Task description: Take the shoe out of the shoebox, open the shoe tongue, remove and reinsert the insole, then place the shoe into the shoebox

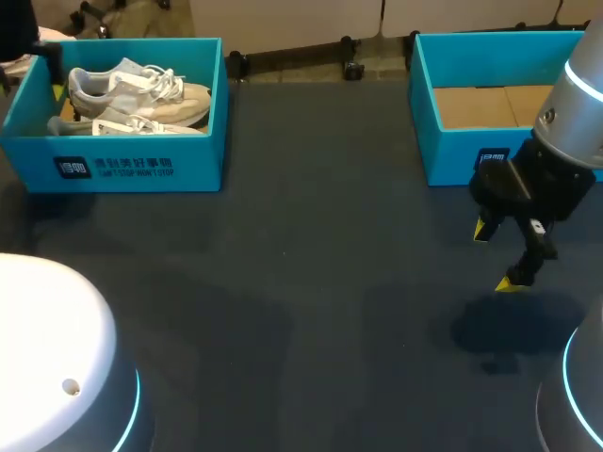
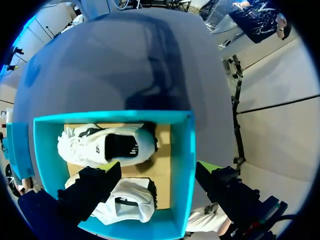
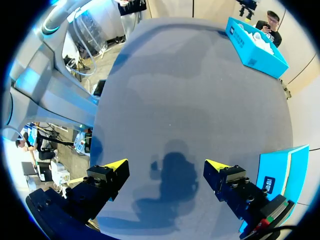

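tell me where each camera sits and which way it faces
Head view: above and behind, looking down on the table; shows the right gripper in front of the empty box.
Left wrist view: above the shoebox, looking straight down on two shoes; left gripper open over it.
Right wrist view: over bare table, looking down and across it; right gripper open.
Shared: the shoebox shows in all three views; so does the empty box.

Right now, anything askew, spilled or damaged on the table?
Nothing stands out. Both shoes lie inside the left shoebox, the right shoebox sits upright and empty, and nothing is spilled on the table. The left gripper hangs over the shoes with fingers open; the right gripper is over bare table, also open.
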Controlling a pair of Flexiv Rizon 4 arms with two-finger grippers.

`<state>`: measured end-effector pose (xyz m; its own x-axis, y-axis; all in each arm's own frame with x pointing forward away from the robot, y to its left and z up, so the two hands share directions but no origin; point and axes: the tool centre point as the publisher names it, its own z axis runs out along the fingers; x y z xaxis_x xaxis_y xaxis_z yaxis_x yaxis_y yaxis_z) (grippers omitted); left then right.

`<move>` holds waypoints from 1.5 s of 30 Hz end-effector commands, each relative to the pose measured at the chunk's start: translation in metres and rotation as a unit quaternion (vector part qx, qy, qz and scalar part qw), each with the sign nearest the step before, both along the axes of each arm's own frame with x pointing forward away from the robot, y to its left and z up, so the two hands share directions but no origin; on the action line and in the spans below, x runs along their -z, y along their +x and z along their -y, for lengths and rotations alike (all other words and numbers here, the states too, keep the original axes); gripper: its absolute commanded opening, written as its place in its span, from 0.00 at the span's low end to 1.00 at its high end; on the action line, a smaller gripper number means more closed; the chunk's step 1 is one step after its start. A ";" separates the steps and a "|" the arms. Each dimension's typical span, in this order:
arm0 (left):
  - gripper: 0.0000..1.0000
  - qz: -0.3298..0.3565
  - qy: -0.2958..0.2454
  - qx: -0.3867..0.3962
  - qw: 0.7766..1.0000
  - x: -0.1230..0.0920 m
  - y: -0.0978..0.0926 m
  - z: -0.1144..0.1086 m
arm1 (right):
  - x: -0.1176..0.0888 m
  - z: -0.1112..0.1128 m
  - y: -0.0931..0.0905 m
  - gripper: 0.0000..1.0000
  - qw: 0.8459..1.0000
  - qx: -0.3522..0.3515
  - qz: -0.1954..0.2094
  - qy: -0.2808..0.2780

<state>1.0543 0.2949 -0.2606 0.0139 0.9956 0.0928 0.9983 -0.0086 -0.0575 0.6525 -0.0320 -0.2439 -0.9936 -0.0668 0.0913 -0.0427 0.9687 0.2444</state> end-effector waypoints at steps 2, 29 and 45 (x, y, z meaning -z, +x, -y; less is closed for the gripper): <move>1.00 0.012 0.003 0.001 1.000 -0.002 -0.017 0.002 | 0.001 -0.001 0.001 1.00 1.000 0.000 0.000 -0.002; 0.97 -0.001 0.012 0.000 1.000 0.051 -0.014 0.012 | 0.001 -0.001 0.001 1.00 1.000 0.000 0.000 -0.002; 0.95 0.007 -0.001 0.008 1.000 0.091 -0.016 0.013 | 0.001 -0.001 0.001 1.00 1.000 0.000 0.000 -0.002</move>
<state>1.0373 0.2819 -0.3439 0.0298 0.9955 0.0904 0.9983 -0.0252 -0.0517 0.6525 -0.0321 -0.2439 -0.9936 -0.0667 0.0913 -0.0426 0.9687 0.2444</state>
